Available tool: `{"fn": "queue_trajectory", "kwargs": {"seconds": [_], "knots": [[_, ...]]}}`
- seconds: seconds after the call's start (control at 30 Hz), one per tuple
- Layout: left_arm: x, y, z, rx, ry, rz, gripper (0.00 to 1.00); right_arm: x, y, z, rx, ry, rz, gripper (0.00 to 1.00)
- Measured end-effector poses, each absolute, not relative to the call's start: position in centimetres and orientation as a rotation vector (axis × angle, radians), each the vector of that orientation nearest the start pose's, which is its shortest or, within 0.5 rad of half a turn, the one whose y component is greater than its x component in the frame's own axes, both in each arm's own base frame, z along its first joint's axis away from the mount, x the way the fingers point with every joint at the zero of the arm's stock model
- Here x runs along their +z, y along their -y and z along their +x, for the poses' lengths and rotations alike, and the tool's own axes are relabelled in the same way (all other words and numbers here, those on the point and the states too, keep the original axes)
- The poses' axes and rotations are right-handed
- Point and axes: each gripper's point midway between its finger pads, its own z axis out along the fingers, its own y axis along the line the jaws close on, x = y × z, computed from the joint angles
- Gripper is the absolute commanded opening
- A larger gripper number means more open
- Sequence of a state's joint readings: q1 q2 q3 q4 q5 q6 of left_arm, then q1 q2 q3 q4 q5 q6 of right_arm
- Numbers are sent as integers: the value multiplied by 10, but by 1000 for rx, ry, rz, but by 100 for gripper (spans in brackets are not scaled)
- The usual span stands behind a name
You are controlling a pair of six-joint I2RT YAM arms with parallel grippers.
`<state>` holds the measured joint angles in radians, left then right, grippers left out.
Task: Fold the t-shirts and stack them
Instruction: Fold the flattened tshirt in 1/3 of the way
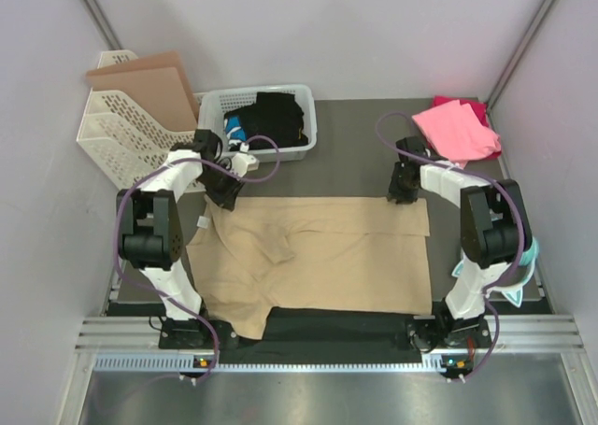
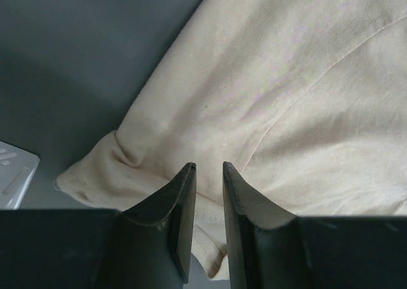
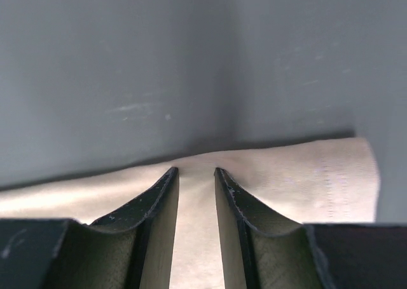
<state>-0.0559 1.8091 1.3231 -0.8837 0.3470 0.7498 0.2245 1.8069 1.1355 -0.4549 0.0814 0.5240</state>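
Observation:
A large tan t-shirt (image 1: 318, 257) lies spread on the dark table, its far part doubled over into a straight strip. My left gripper (image 1: 224, 193) sits over the shirt's far-left corner. In the left wrist view (image 2: 208, 167) its jaws stand narrowly parted, with a rumpled hem of the tan cloth (image 2: 286, 98) between them. My right gripper (image 1: 402, 196) is at the far-right edge. Its jaws (image 3: 195, 170) also stand slightly apart, astride the cloth's edge (image 3: 305, 168). A bright pink t-shirt (image 1: 453, 129) lies folded on a darker magenta one (image 1: 476, 107) at the far right.
A white basket (image 1: 266, 90) with dark clothes (image 1: 280, 117) stands at the back centre. White file racks (image 1: 121, 131) holding a brown cardboard sheet (image 1: 154, 79) stand at the back left. A black mat (image 1: 346, 327) shows under the shirt's near edge. Grey walls close in on both sides.

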Motion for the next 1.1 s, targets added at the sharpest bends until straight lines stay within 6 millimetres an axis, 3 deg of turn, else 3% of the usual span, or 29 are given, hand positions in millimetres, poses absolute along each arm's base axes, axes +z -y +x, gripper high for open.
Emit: {"fn": "queue_trajectory", "kwargs": {"seconds": [0.17, 0.5, 0.6, 0.7, 0.97, 1.1], "knots": [[60, 54, 346, -372, -2560, 1149, 29, 24, -75, 379, 69, -2647, 468, 31], [51, 50, 356, -356, -2563, 1115, 27, 23, -73, 379, 57, -2646, 464, 31], [37, 33, 357, -356, -2611, 1069, 27, 23, -73, 379, 56, -2646, 459, 31], [22, 3, 356, -339, -2682, 996, 27, 23, -73, 379, 57, -2646, 458, 31], [25, -29, 360, -288, -2689, 949, 26, 23, -73, 379, 59, -2643, 458, 31], [26, -58, 359, -207, -2708, 939, 26, 23, -73, 379, 59, -2643, 458, 31]]}}
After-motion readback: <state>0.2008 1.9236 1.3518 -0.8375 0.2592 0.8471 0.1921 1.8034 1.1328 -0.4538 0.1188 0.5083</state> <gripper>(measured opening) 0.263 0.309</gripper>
